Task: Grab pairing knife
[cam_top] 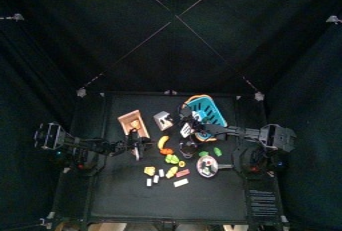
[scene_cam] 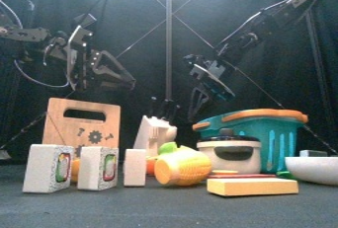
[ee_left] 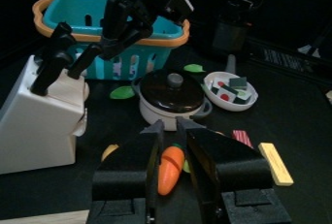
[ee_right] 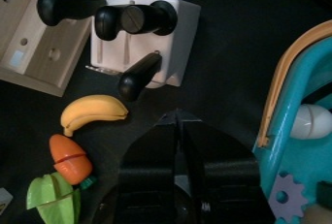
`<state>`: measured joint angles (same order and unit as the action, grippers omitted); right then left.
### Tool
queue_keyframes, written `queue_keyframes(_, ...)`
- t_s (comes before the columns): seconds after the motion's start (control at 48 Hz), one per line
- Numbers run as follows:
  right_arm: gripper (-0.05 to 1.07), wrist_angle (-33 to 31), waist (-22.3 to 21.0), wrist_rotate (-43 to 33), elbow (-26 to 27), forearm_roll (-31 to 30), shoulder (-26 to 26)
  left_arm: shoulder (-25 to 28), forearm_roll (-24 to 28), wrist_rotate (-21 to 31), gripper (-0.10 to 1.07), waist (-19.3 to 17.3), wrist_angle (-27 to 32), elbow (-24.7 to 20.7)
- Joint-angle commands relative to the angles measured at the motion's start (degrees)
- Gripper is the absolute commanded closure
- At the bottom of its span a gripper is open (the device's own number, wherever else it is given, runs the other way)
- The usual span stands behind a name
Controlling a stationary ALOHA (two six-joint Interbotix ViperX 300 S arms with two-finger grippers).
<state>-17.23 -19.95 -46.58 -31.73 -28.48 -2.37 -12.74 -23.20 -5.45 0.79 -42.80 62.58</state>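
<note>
The white knife block (ee_right: 146,26) stands beside the wooden toy toolbox (ee_right: 29,44), with several black knife handles poking out of it. The smallest handle, the paring knife (ee_right: 139,73), sits in the block's lowest slot. My right gripper (ee_right: 182,136) hovers just short of that handle, its jaws open by a narrow gap with nothing between them. In the front view the right gripper (scene_cam: 203,82) hangs above and to the right of the block (scene_cam: 153,133). My left gripper (ee_left: 169,136) rests at the table's left, open and empty. A toy carrot (ee_left: 169,170) shows on the table behind its jaws.
A teal basket (scene_cam: 258,131) and a white pot with a black lid (scene_cam: 232,151) stand right of the block. A banana (ee_right: 93,112), a carrot (ee_right: 68,155) and a green toy piece (ee_right: 52,194) lie near it. A white bowl (scene_cam: 314,168) and food boxes (scene_cam: 73,168) line the front edge.
</note>
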Motion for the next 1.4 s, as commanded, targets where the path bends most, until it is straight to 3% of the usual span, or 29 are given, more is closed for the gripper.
queue_keyframes(0.0, 0.69, 0.44, 0.53, -0.09, 0.88, -1.05, -2.37, 0.09, 0.18, 0.00, 0.34, 0.18, -0.26, -0.88)
queue_keyframes(0.208, 0.64, 0.35, 2.81, -0.53, -0.44, -3.52, -4.92, 0.09, 0.18, 0.00, 0.34, 0.18, -0.26, -1.14)
queue_keyframes(0.542, 0.35, 0.35, 4.83, -0.88, 2.11, -1.93, -4.66, 0.53, 0.09, 0.09, 0.34, 0.18, -0.35, -1.32)
queue_keyframes(0.708, 0.28, -1.41, 4.83, -0.97, 4.22, -0.18, -3.96, 1.05, 0.09, 0.09, 0.34, 0.18, -0.35, -1.32)
queue_keyframes(0.958, 0.23, -13.27, 5.45, -0.97, 9.76, -1.32, -2.55, 1.32, 0.09, 0.09, 0.34, 0.18, -0.35, -1.49)
queue_keyframes(1.375, 0.23, -12.57, 6.15, -0.97, 14.06, -2.55, 3.52, 1.49, 0.09, 0.09, 0.34, 0.18, -0.35, -1.49)
